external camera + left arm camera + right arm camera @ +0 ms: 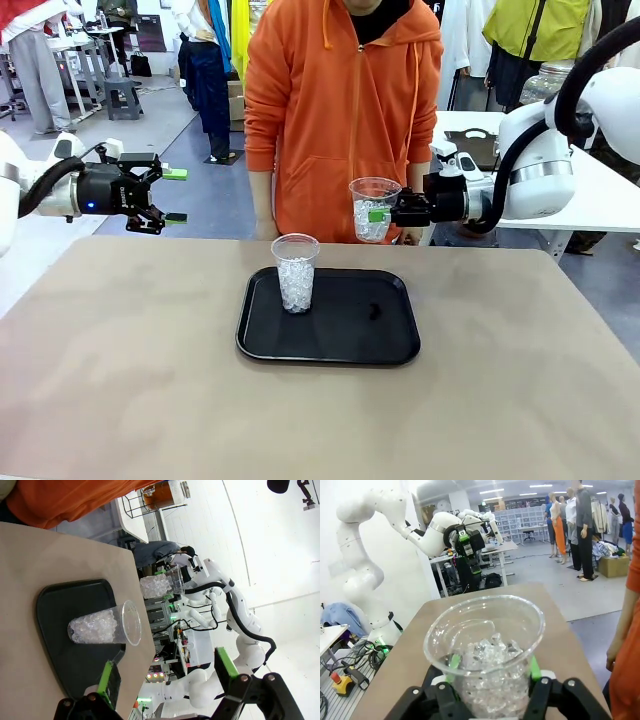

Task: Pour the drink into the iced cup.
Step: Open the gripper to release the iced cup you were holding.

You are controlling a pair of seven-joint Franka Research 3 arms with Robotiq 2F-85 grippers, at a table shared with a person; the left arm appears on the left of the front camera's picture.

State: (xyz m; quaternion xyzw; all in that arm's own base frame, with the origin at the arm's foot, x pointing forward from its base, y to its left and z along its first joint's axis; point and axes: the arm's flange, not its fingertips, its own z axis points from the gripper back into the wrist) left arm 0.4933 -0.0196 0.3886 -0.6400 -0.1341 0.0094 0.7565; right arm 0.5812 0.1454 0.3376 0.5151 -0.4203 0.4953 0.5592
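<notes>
Plainly, the front view counts two clear plastic cups, both tapered with round rims and both holding white crushed ice. The standing cup (295,275) is upright on the left part of one black tray (350,325) — a glossy, round-cornered rectangle on the matte tan tabletop (120,380). The lifted cup (373,205) hangs above the tabletop's far edge, clenched at its sides by the right pincer (382,213), in front of a person (340,110) in an orange hoodie. The left pincer (175,195) hovers at the left, off the tabletop's far corner, released, its two green-padded fingers spread with nothing between them. In the left wrist view those spread fingers frame the standing cup on the tray, ice filling most of its height. Beyond it, on a white side table, one glass jar (172,490) holds amber-brown liquid (152,495). In the right wrist view the lifted cup sits gripped between two green pads (535,669) — lumpy, glassy ice piled in its lower half.
</notes>
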